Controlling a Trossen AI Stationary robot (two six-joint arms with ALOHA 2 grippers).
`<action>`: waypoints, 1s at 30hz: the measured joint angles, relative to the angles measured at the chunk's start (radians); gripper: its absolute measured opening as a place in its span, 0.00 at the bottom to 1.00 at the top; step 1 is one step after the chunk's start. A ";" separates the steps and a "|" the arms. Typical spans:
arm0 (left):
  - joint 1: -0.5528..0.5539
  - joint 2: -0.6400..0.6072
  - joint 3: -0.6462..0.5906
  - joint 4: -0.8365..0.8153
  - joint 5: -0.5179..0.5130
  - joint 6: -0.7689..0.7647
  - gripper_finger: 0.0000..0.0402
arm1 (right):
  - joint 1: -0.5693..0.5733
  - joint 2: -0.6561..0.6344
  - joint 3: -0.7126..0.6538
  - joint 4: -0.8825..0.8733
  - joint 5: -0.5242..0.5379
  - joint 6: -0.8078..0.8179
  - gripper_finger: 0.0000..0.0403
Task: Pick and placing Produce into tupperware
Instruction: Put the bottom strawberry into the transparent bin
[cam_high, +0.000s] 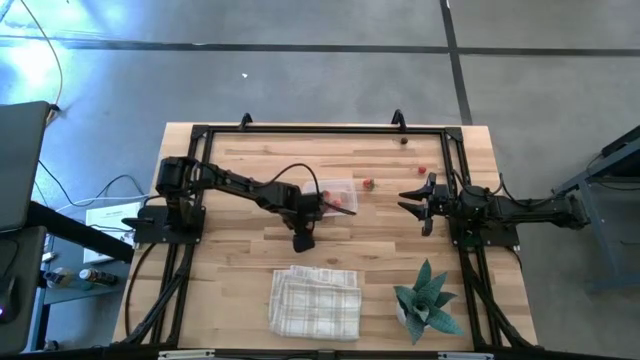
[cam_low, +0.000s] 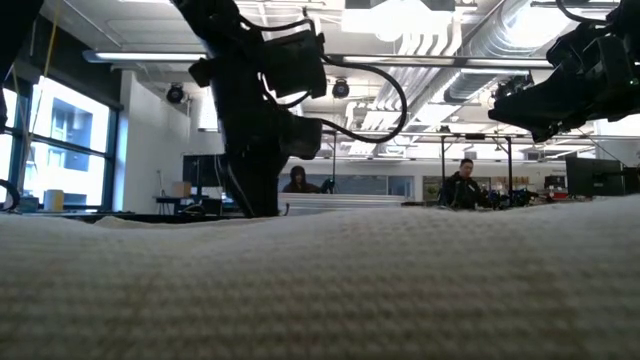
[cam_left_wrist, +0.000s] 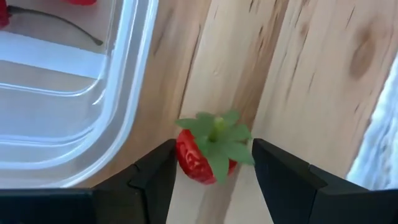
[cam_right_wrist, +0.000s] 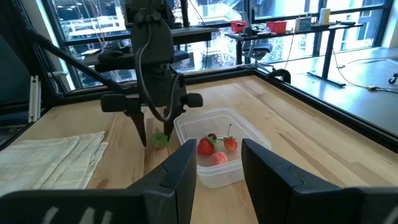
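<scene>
My left gripper (cam_left_wrist: 214, 177) is open and points steeply down over the table, just on the near side of the clear tupperware (cam_right_wrist: 217, 152). A red strawberry with green leaves (cam_left_wrist: 208, 155) lies on the wood between its two fingers; in the right wrist view it shows as a green tuft (cam_right_wrist: 160, 140) under the left gripper (cam_right_wrist: 152, 134). Three red pieces of produce (cam_right_wrist: 214, 149) lie inside the tupperware (cam_high: 335, 195). More produce lies loose at the far right: two red pieces (cam_high: 368, 184) (cam_high: 422, 171) and a dark one (cam_high: 404, 141). My right gripper (cam_high: 412, 200) waits open at the right, held level. My left gripper stands with one finger (cam_left_wrist: 155, 177) on each side of the strawberry, coming from above. The strawberry lies on the table. Whether either finger touches it, I cannot tell.
A folded white checked cloth (cam_high: 315, 300) lies at the near edge and fills the low view's foreground (cam_low: 320, 280). A small green plant (cam_high: 428, 300) stands near right. A black frame (cam_high: 320, 128) runs around the wooden table.
</scene>
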 joint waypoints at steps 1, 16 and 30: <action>-0.001 0.000 0.000 0.005 0.004 -0.018 0.49 | 0.000 0.000 0.000 0.000 0.000 0.000 0.29; -0.020 0.033 0.005 0.015 -0.033 -0.036 0.49 | 0.000 0.000 0.000 0.000 0.000 0.000 0.29; -0.038 0.045 0.005 -0.003 -0.173 -0.030 0.49 | 0.000 0.000 0.000 0.000 0.000 0.000 0.29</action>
